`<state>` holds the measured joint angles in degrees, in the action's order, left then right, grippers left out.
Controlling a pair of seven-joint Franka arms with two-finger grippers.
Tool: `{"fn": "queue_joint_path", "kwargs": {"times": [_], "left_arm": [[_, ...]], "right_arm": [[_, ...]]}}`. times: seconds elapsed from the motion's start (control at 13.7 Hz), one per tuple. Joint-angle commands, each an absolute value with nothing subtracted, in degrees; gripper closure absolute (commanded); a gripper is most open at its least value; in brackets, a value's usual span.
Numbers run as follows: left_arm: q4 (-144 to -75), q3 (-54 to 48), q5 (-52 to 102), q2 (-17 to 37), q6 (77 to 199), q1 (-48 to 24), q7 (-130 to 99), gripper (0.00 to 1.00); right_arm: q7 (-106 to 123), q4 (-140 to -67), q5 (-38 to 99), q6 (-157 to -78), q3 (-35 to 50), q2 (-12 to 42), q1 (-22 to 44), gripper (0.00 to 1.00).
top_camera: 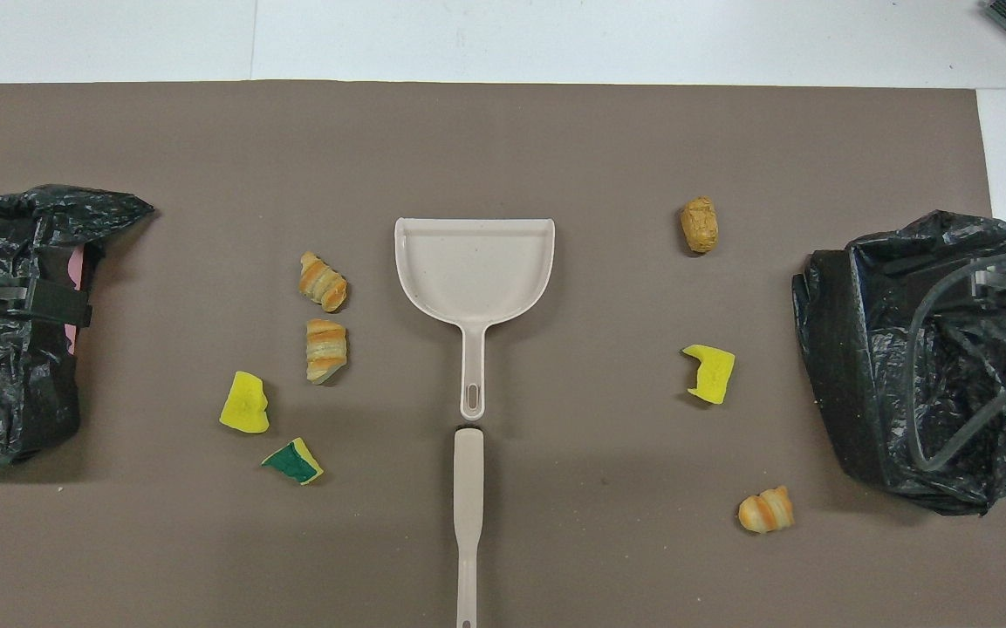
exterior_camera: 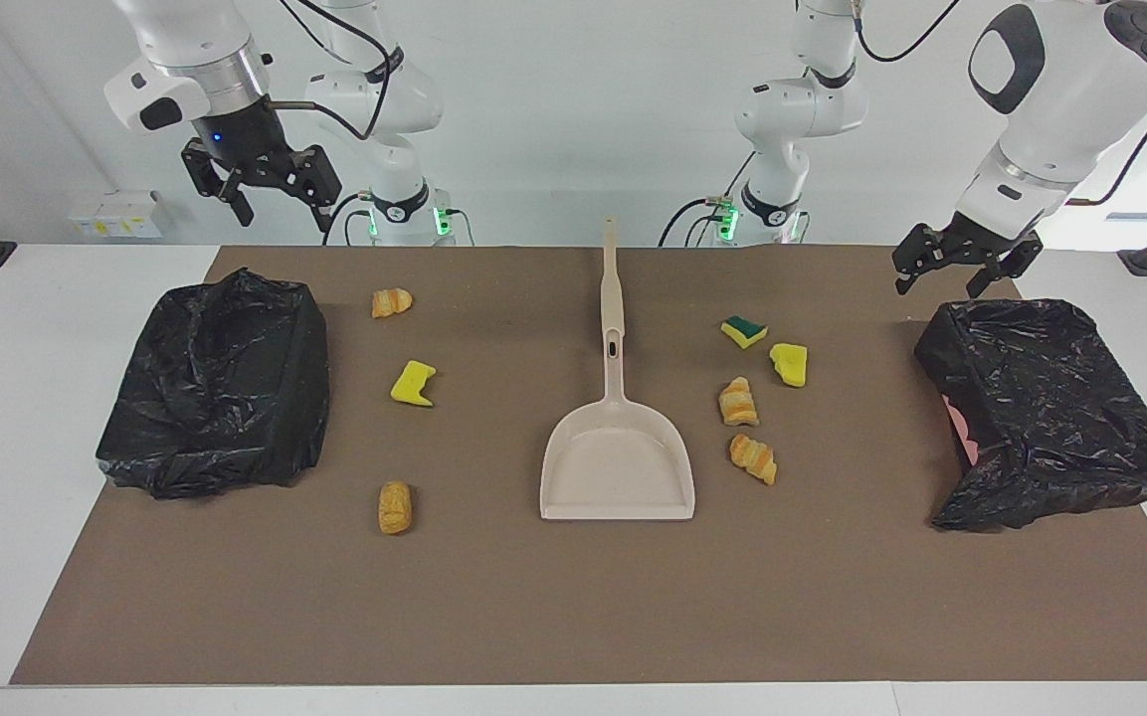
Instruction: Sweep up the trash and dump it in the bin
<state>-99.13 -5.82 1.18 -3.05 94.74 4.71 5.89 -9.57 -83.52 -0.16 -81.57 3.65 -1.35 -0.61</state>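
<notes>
No writing or brand is readable. Seven small toy croissants, rolls and sponge chunks [exterior_camera: 737,401] lie on the brown mat beside the beige plastic dustpan [exterior_camera: 618,465], between two black-bagged bins [exterior_camera: 220,383]. Left gripper [exterior_camera: 966,270] and right gripper [exterior_camera: 270,194], fingers spread and empty, hang over the bins.

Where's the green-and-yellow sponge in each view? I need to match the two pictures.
Facing view: green-and-yellow sponge lies toward the left arm's end, nearest the robots of the four pieces beside the dustpan.
Overhead view: the sponge sits low in the picture, beside the dustpan's handle, just below a yellow chunk.
Shared landmark: the dustpan at the mat's middle, handle toward the robots.
</notes>
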Motion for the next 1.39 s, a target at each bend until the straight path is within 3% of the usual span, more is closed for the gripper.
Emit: {"fn": "queue_joint_path", "kwargs": {"times": [0.0, 0.8, 1.32], "left_arm": [[-98.96, -5.63, 0.35, -3.6, 93.34, 4.4, 6.59, 0.0], [-100.28, -6.15, 0.62, -4.39, 93.43, 3.35, 6.33, 0.0], [-102.91, -6.15, 0.79, -6.76, 93.78, -8.24, -4.46, 0.0]], "right_arm": [[-10.11, -80.06, -0.44, -79.97, 4.3, 0.88, -1.14, 0.0], [-10.2, -81.04, 0.62, -80.68, 4.39, -0.09, -0.79, 0.0], [-9.58, -81.21, 0.62, -80.16, 4.13, -0.35, -0.88, 0.0]]}}
